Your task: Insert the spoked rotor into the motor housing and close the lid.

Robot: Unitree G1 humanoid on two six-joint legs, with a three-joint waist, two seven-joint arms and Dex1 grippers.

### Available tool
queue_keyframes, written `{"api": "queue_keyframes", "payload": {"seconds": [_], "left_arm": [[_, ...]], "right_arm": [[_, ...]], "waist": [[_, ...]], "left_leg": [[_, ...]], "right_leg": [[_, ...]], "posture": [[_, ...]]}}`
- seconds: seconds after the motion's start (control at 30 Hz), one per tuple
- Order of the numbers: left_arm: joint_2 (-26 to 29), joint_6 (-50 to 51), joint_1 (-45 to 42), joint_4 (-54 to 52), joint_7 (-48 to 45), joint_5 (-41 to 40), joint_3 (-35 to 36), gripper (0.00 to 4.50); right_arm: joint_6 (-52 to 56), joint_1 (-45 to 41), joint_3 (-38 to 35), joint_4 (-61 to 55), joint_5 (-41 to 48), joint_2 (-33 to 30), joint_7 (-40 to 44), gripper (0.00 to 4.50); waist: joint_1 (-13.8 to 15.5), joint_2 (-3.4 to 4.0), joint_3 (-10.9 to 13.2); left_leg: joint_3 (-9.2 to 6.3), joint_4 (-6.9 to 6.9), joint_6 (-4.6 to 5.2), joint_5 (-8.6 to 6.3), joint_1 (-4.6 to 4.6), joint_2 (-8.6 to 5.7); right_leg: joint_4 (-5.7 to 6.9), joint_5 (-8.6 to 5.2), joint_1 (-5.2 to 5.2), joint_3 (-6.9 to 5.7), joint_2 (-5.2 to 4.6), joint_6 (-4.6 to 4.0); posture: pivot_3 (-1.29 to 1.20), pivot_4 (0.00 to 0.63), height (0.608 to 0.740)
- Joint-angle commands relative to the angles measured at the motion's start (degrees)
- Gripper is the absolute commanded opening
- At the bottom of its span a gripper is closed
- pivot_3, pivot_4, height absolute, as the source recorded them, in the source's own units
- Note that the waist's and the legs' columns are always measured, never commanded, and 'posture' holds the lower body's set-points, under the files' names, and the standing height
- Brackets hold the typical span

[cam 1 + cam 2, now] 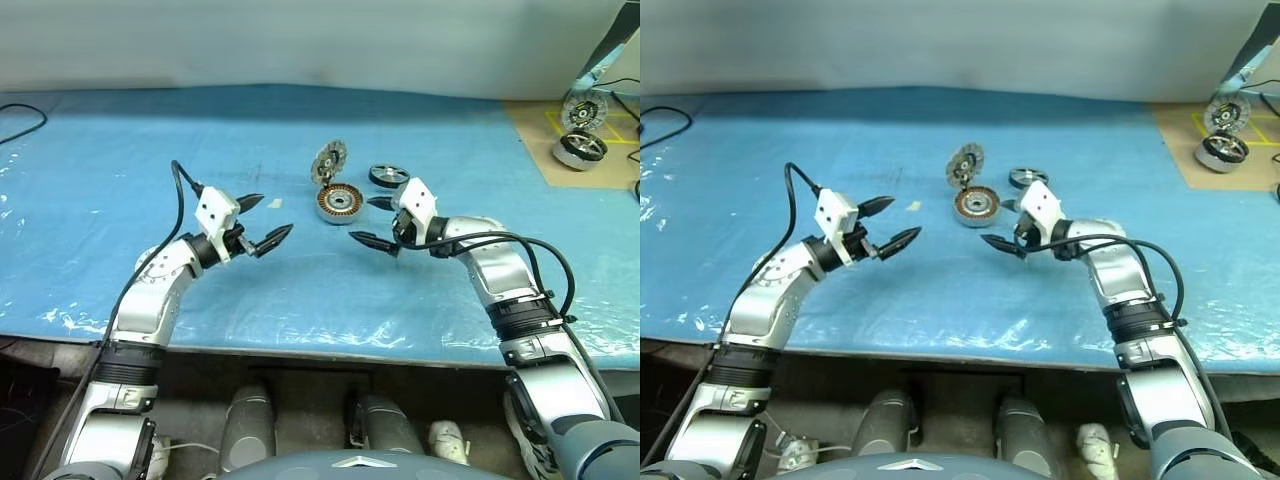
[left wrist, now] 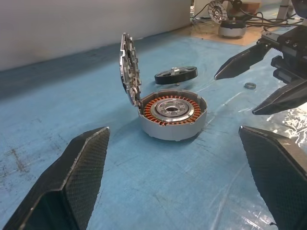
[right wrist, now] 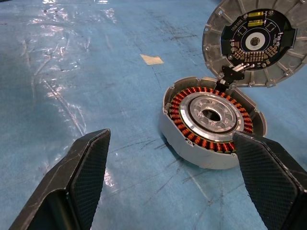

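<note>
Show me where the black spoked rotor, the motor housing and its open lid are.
spoked rotor (image 2: 175, 74), left wrist view, on its black rim.
motor housing (image 3: 211, 115), right wrist view, on its pale centre.
lid (image 3: 254, 40), right wrist view, on its inner face.

Near side of housing: bare blue table sheet (image 1: 300, 290) between the left gripper (image 1: 264, 222) and right gripper (image 1: 366, 222), both open; clear way in.
Far side: lid (image 1: 328, 160) stands upright at housing (image 1: 339, 203) rim, blocks that side.
Right-far: rotor (image 1: 389, 176) lies just beside, apart.
</note>
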Motion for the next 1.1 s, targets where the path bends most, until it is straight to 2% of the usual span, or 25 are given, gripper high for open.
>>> {"api": "queue_keyframes", "payload": {"seconds": [0.03,0.37,0.57,0.93,1.1], "left_arm": [[0.3,-0.9,-0.9,-0.6,-0.6,-0.3,0.5,4.5],[-0.1,-0.9,0.9,-2.1,0.5,0.0,0.6,4.5],[-0.5,-1.3,2.0,-2.9,2.5,0.5,0.8,4.5],[-1.0,-1.9,3.1,-3.2,3.8,1.3,0.4,4.5],[-1.7,-2.2,3.5,-3.3,4.4,1.7,-0.2,4.5]], "right_arm": [[-1.9,-1.5,-1.2,-0.8,0.2,0.1,-0.9,4.3],[-4.4,-4.9,0.1,4.6,-1.3,-0.2,0.2,4.3],[-9.6,-9.1,2.9,10.8,-5.5,0.1,0.9,4.3],[-27.0,-24.4,13.0,30.6,-17.2,1.0,7.7,4.3],[-30.5,-32.4,14.7,42.6,-20.7,3.3,9.7,4.3]], "waist": [[0.0,0.0,0.0],[0.0,0.0,0.0],[-0.1,0.0,0.0],[-0.4,0.0,0.0],[-0.5,0.0,0.0]], "left_leg": [[0.0,0.0,0.0,0.0,0.0,0.0],[0.01,0.0,-0.01,0.01,-0.02,0.0],[0.02,0.0,0.01,0.0,-0.01,0.0],[0.06,0.03,0.04,0.0,-0.12,0.01],[0.08,0.18,0.08,0.0,-0.31,0.02]], "right_leg": [[0.0,0.0,0.0,0.0,0.0,0.0],[-0.02,0.0,0.0,0.0,0.0,0.0],[0.01,0.0,0.0,0.0,0.0,0.0],[0.05,0.0,-0.11,-0.03,0.0,-0.02],[0.29,-0.03,-0.33,-0.04,-0.04,-0.08]], "posture": [[0.0,0.15,0.74],[0.0,0.15,0.74],[0.0,0.15,0.74],[0.0,0.15,0.74],[0.0,0.15,0.74]]}}
